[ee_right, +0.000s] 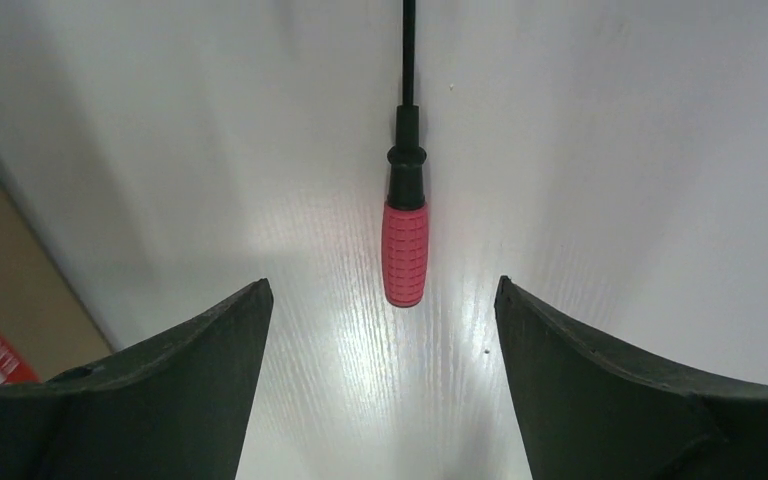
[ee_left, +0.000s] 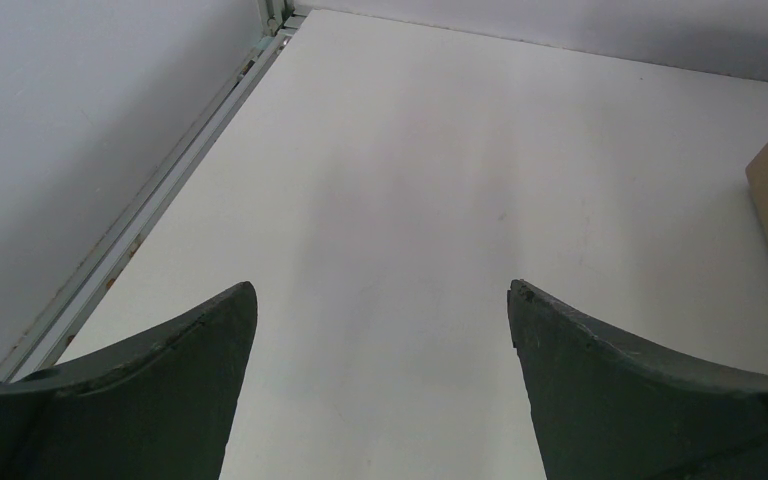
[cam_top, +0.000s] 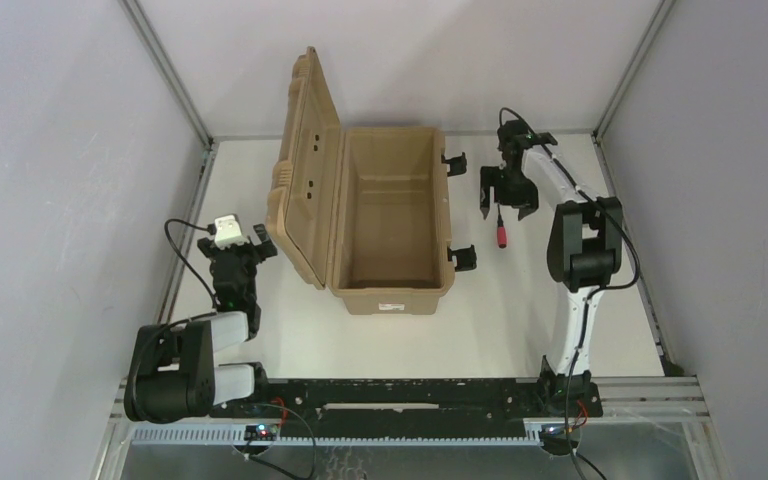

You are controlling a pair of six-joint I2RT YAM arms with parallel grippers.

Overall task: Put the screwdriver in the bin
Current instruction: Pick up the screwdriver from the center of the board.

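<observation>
The screwdriver (cam_top: 501, 232), with a red handle and a thin black shaft, lies on the white table to the right of the bin. The bin (cam_top: 390, 215) is a tan case standing open, its ribbed lid (cam_top: 305, 165) tilted up on the left. My right gripper (cam_top: 506, 208) is open and hovers over the screwdriver's handle end. In the right wrist view the red handle (ee_right: 405, 255) lies just ahead of my open right gripper (ee_right: 380, 282), untouched. My left gripper (cam_top: 237, 250) is open and empty left of the lid; in its own view the left gripper (ee_left: 381, 285) frames bare table.
Black latches (cam_top: 463, 257) stick out from the bin's right side toward the screwdriver. A white label (cam_top: 392, 305) is on the bin's near end. The bin's tan wall (ee_right: 0, 260) shows at the left of the right wrist view. Metal frame rails (cam_top: 188, 215) edge the table.
</observation>
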